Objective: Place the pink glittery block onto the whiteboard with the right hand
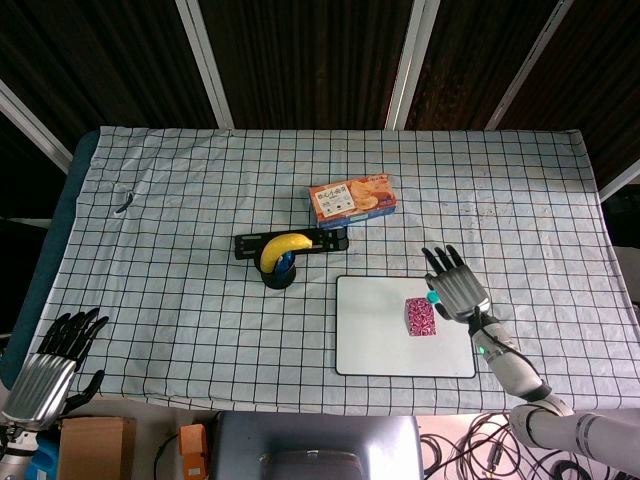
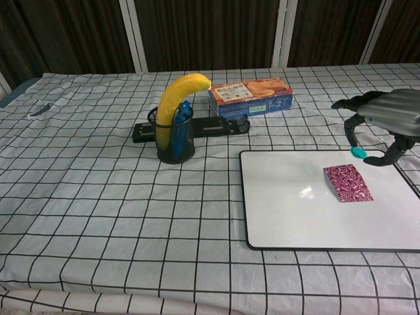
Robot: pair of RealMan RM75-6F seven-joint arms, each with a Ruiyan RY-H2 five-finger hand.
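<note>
Right hand (image 1: 457,285), metallic grey with dark jointed fingers, hovers over the far right part of the whiteboard (image 1: 370,330), fingers spread apart and holding a small teal object. Just beside it, toward the robot and slightly left, the pink glittery block (image 1: 421,316) lies flat on the whiteboard, a small rectangle with a sparkling magenta surface, apart from the fingers. That board is a smooth, glossy white slab with rounded corners and a thin dark rim, resting on the tabletop (image 1: 180,240) covered by a wrinkled white cloth with a black grid. Well to the left of this hand stands a dark mesh cup with a curved yellow banana (image 1: 284,244) in it. Left hand (image 1: 50,365), black-fingered, hangs open off the near left edge.
</note>
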